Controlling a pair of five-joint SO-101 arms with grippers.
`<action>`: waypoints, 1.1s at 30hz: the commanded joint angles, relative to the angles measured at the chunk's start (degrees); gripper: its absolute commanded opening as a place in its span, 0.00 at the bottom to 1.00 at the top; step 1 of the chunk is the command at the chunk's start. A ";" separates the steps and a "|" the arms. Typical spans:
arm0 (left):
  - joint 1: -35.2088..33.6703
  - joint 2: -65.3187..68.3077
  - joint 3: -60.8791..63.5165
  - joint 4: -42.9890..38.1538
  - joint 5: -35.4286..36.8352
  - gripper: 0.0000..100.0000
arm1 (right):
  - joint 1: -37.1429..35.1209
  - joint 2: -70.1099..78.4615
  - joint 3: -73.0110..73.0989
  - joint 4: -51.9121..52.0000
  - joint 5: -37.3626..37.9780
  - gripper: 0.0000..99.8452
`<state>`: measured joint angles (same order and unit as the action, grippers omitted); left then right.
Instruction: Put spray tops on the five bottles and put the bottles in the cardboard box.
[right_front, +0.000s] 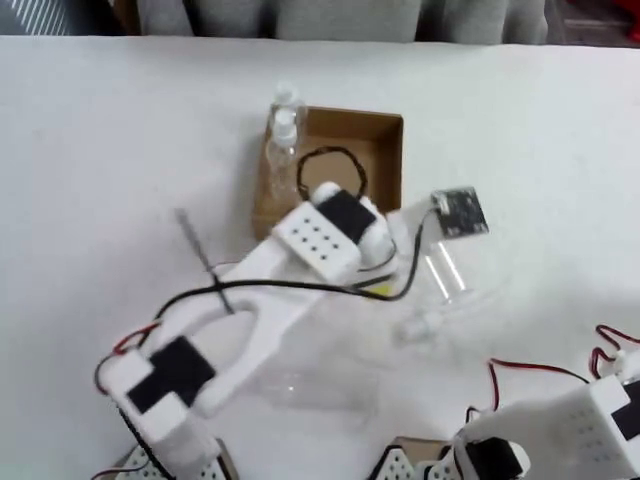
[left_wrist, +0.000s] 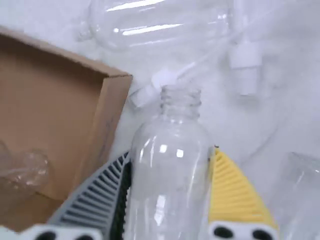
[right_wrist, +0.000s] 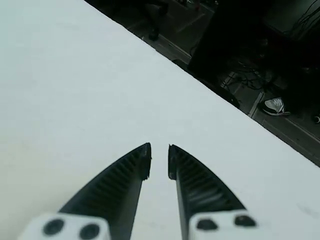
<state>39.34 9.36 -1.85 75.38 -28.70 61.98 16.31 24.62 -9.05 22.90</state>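
The white counter (right_front: 90, 140) carried the left arm (right_front: 270, 290), stretched out with its wrist over the near corner of the cardboard box (right_front: 385, 135). Just outside that box's wall, the left hand (left_wrist: 170, 157) clamped an uncapped clear bottle (left_wrist: 170, 130) by its body. Well away from the box, the right hand (right_wrist: 159, 161) hung over the counter, fingers a sliver apart and holding nothing. A loose spray top (left_wrist: 245, 65) lay beside the box.

We see the held bottle (left_wrist: 169, 125), just beside the cardboard box (left_wrist: 107, 120), only partway down; its base is cut off by the picture's edge, and the ribbed fingers (left_wrist: 235, 190) of the left gripper (left_wrist: 171, 156) hide its flanks; inside the box a blurred bottle (left_wrist: 25, 170) is cropped too; from above, the left arm (right_front: 300, 265) covers the box's near wall; near the box, a faint bottle (right_front: 320, 385) defies outlining.
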 joint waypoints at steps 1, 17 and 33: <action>-4.88 -10.24 -2.64 6.77 5.10 0.02 | -3.38 -2.24 -1.85 6.02 1.05 0.04; -38.11 -46.99 37.89 -1.32 5.63 0.02 | -21.93 -28.88 -1.49 57.45 1.14 0.05; -61.05 -52.09 60.92 -28.75 33.49 0.02 | -68.70 -51.38 0.53 91.56 14.33 0.05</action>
<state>-15.87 -42.24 59.16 52.35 -0.57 8.70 -30.46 24.62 76.40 34.42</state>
